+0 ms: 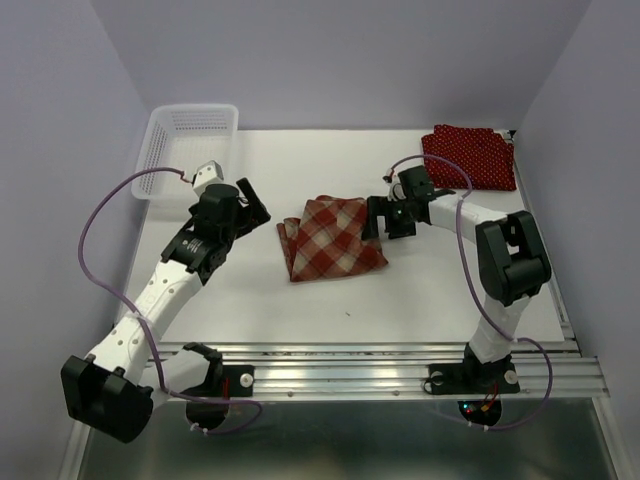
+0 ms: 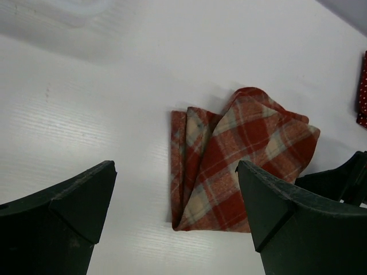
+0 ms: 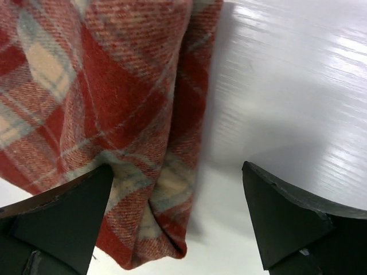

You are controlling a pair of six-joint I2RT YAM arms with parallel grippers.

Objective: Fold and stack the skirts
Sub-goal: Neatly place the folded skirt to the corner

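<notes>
From above, the red-and-cream plaid cloth skirt [image 1: 330,240] lies folded in the middle of the white table [image 1: 440,290]. A dark red cloth skirt with tiny white dots [image 1: 468,155] lies flat in the far right corner. I cannot tell if it is one skirt or two. I think the folding is mostly done, but the plaid one is not yet stacked there. The left gripper [image 1: 252,207] is near the plaid skirt, not touching. The right gripper [image 1: 384,218] is just beside its right edge.

From the left wrist, the left gripper is spread wide and holds nothing. The plaid skirt lies ahead of it.

From the right wrist, the right gripper is spread wide too. The skirt's folded edge lies below, between its fingers, not pinched.
</notes>
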